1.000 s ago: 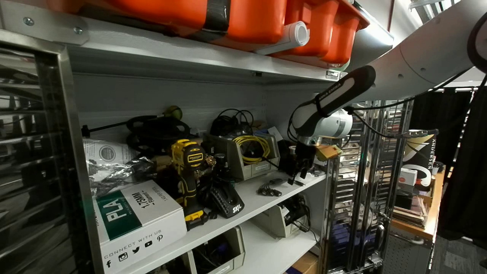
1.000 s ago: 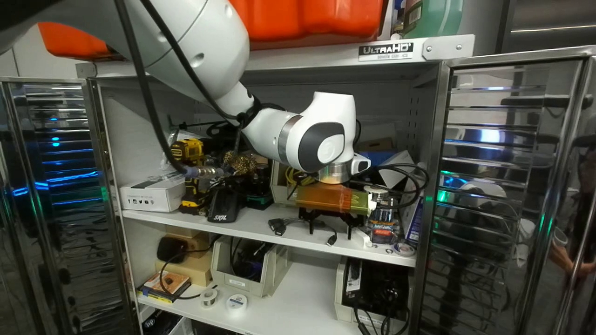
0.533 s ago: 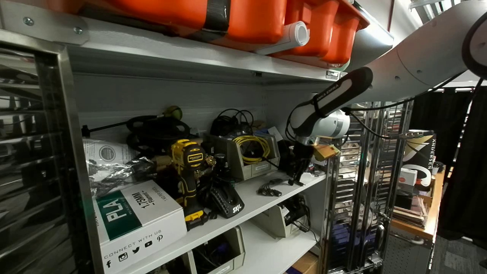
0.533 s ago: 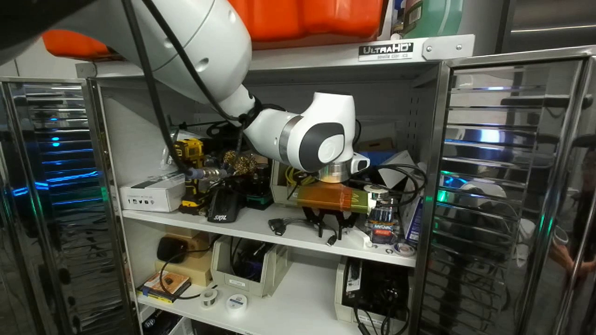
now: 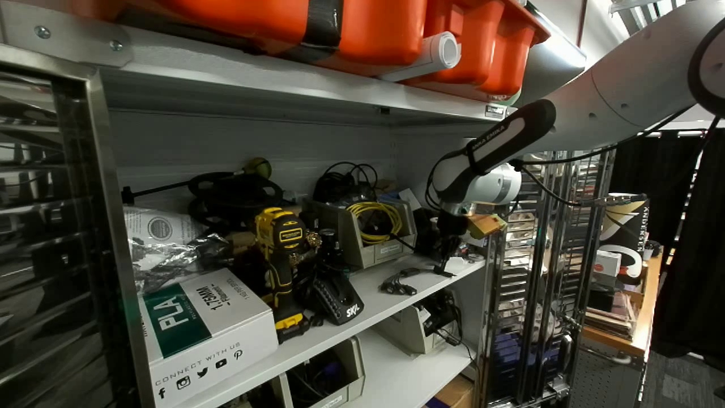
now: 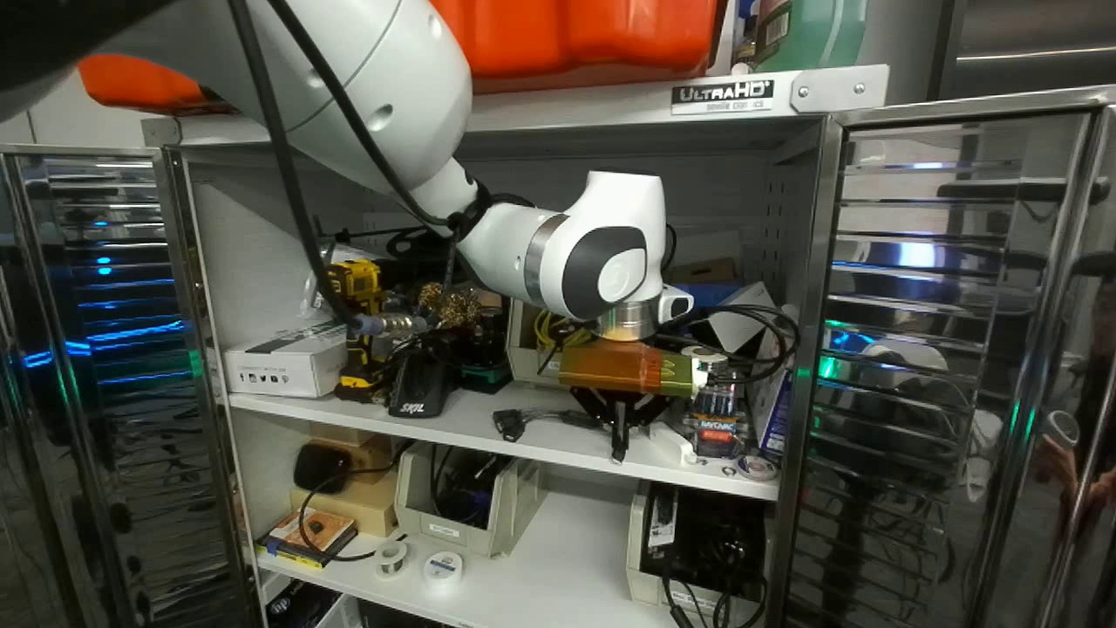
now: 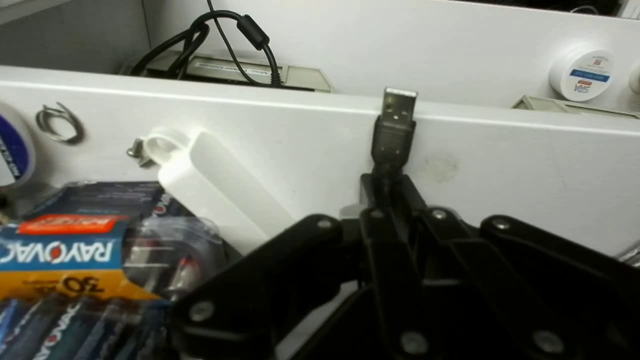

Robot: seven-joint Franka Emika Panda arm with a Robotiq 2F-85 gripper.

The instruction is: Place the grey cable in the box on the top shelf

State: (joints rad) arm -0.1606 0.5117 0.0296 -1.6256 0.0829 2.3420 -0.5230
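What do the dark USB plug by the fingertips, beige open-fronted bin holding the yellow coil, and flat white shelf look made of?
Dark USB plug: silvery tip likely metal, from its glint; dull body probably plastic or rubber.
Beige open-fronted bin: likely moulded plastic, from its matte, even-coloured walls.
Flat white shelf: smooth satin, by its bright edge; painted metal or laminate, can't tell.

In an exterior view the upper shelf [image 6: 472, 424] crosses mid-frame, bearing, left to right, a carton [image 6: 288, 362], drill [image 6: 358, 279], charger [image 6: 420, 384], cable [image 6: 510, 425] and batteries [image 6: 717, 426]. The cable's right end is in the gripper [image 6: 620, 439], left of the batteries. Behind the cable stands a bin [image 5: 347, 241] with a coil [image 5: 371, 237] in it. On the lower shelf [image 6: 575, 558]: a second bin [image 6: 475, 541], left of lower centre, two rolls [image 6: 443, 569] before it, and a third bin [image 6: 645, 583], lower right.
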